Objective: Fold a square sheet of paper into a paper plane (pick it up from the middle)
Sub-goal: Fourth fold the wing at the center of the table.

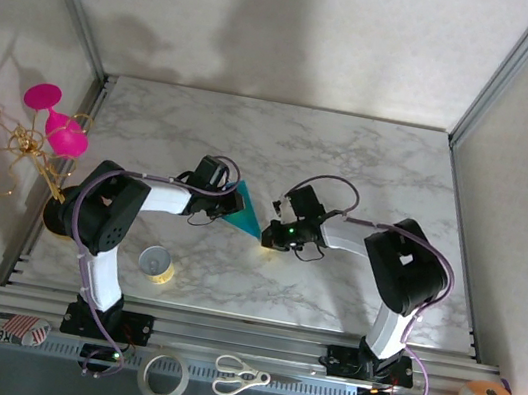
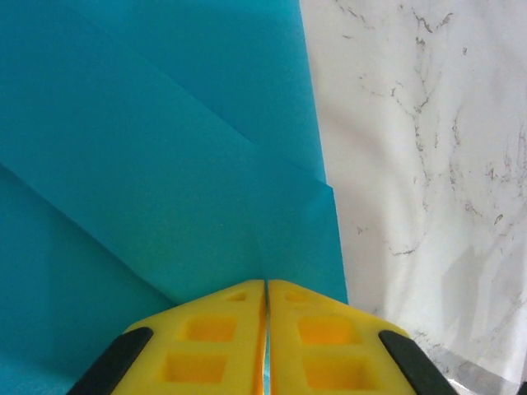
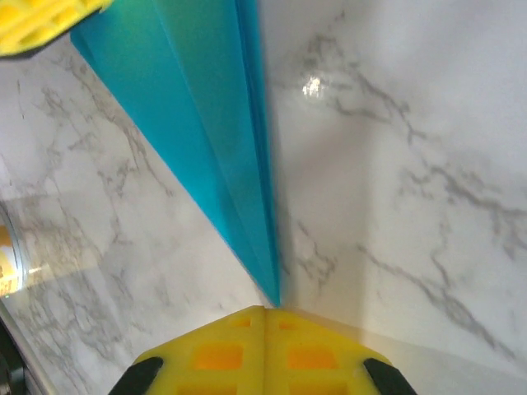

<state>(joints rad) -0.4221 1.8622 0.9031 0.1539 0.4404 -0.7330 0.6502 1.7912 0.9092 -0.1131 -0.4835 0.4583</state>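
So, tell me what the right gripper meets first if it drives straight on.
The folded blue paper: its tip sits right at the right gripper's shut fingertips, apparently touching, though depth is unclear.

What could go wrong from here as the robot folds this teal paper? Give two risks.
The left gripper is shut and pressing on top of the folded paper while the shut right gripper meets its narrow tip; moving apart might tear it or pull creases open. Pushing on that tip could crumple the point.

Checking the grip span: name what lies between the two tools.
The folded paper, stretching from the left tool to the right tool; the top view shows it.
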